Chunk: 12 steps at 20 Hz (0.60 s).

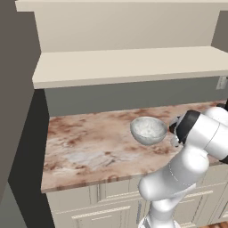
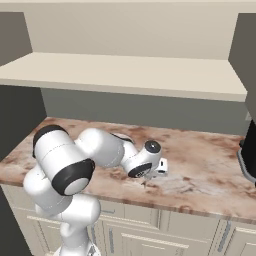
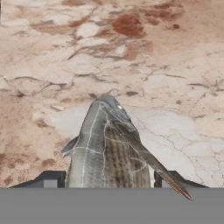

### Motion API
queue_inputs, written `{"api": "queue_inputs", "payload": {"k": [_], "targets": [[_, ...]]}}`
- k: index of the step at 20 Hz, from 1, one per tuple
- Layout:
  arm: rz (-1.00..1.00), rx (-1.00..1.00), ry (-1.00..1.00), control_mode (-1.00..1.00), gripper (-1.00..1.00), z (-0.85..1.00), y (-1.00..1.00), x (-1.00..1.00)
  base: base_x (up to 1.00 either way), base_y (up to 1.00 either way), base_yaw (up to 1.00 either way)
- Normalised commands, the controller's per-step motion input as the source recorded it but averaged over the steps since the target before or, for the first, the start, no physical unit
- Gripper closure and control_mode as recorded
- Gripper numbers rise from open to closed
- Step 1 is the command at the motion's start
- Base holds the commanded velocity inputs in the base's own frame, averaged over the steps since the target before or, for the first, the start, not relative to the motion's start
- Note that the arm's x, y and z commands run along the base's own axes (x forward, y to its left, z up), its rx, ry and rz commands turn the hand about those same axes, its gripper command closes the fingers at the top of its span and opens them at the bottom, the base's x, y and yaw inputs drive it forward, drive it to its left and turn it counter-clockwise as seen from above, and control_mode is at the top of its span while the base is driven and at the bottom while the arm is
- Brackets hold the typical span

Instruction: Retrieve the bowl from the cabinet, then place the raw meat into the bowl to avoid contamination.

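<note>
The raw meat [image 3: 109, 148] is a grey striped fish, seen close up in the hand view with its head pointing away over the reddish marble counter [image 3: 166, 65]. My gripper [image 3: 109, 180] is shut on it, one dark fingertip against each flank. In the right base view the gripper [image 2: 159, 170] hangs low over the counter near its front edge. The mottled grey-white bowl [image 1: 148, 130] stands upright and empty on the counter, just left of my arm. Above it, the cabinet's beige shelf [image 1: 124, 67] is bare.
A grey wall [image 1: 133, 95] backs the counter [image 1: 84, 151]. Cream drawers [image 1: 111, 205] run below its front edge. A dark appliance [image 2: 247, 155] sits at the counter's right end. A dark panel [image 1: 18, 111] borders the left side.
</note>
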Motion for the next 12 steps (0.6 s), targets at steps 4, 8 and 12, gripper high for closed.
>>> {"api": "queue_inputs", "payload": {"k": [4,8,12], "targets": [[0.0,0.0,0.0,-1.0,1.0,0.0,0.0,0.02,0.0,0.0,0.0],[0.0,0.0,0.0,-1.0,1.0,0.1,0.0,0.0,0.0,0.0,0.0],[0.0,0.01,-0.01,-1.0,1.0,0.26,0.0,0.0,0.0,0.0,0.0]]}}
